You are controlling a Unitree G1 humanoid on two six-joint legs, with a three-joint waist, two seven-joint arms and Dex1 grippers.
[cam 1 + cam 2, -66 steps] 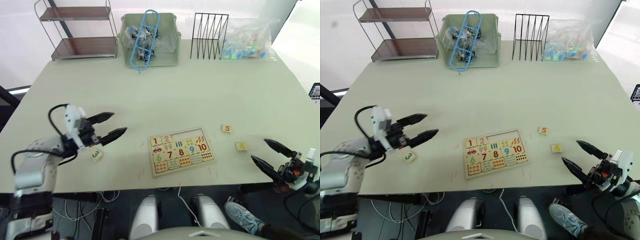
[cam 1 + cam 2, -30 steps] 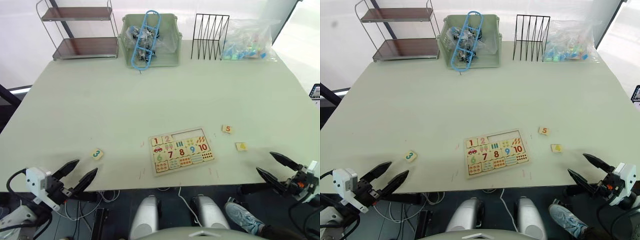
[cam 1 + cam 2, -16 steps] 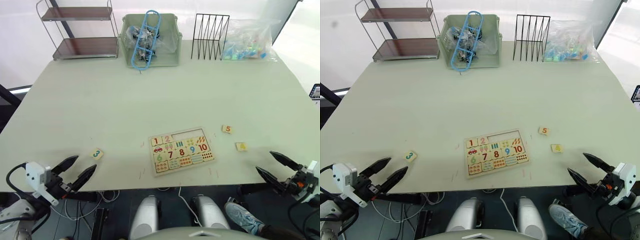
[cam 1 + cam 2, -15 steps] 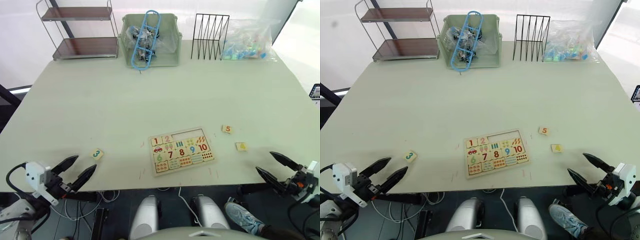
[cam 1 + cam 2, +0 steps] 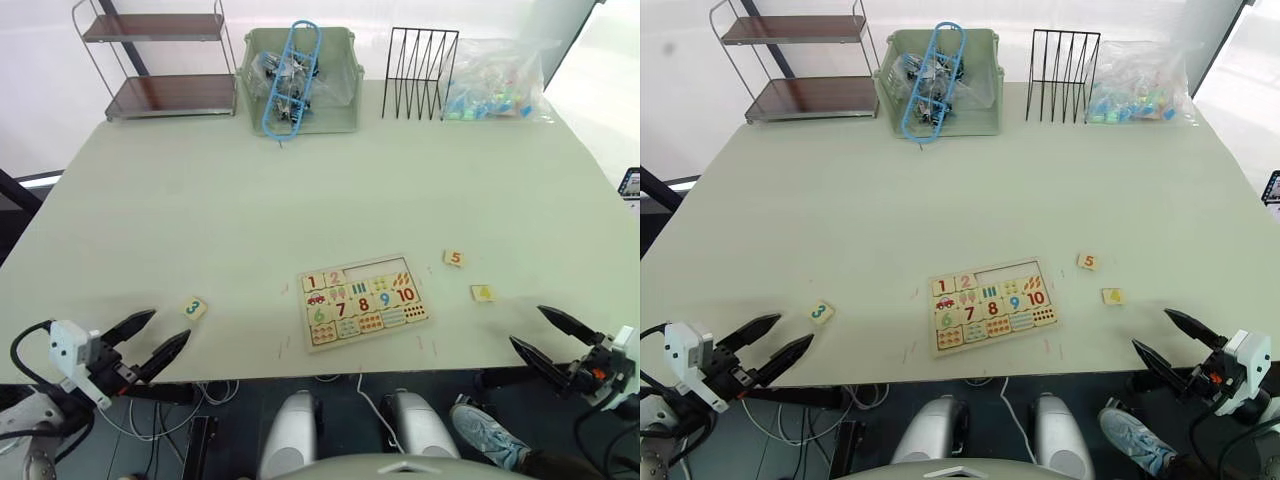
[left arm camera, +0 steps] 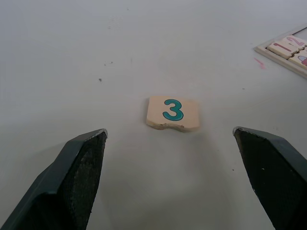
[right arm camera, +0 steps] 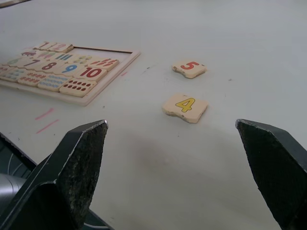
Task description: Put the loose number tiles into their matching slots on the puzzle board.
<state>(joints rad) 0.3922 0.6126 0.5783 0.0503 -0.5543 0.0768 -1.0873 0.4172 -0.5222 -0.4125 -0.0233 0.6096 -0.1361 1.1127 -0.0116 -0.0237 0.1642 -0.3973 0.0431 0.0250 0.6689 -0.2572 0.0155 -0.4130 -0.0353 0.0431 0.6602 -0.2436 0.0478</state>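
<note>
Head views: puzzle board (image 5: 364,301) lies near the bench (image 5: 300,190) front edge, 1 and 2 seated, three slots (image 5: 372,273) bare; tile 3 (image 5: 194,308) lies left of it, tile 5 (image 5: 454,258) and tile 4 (image 5: 483,293) right; both tools hang off the near edge, spread and empty
Left wrist view: left tool (image 6: 175,177) is wide apart, tile 3 flat and centred ahead; its scalloped near edge is plain here
Right wrist view: right tool (image 7: 192,177) is wide apart, 4 nearer than 5
Advice: come down square over a tile and pinch its straight sides
</note>
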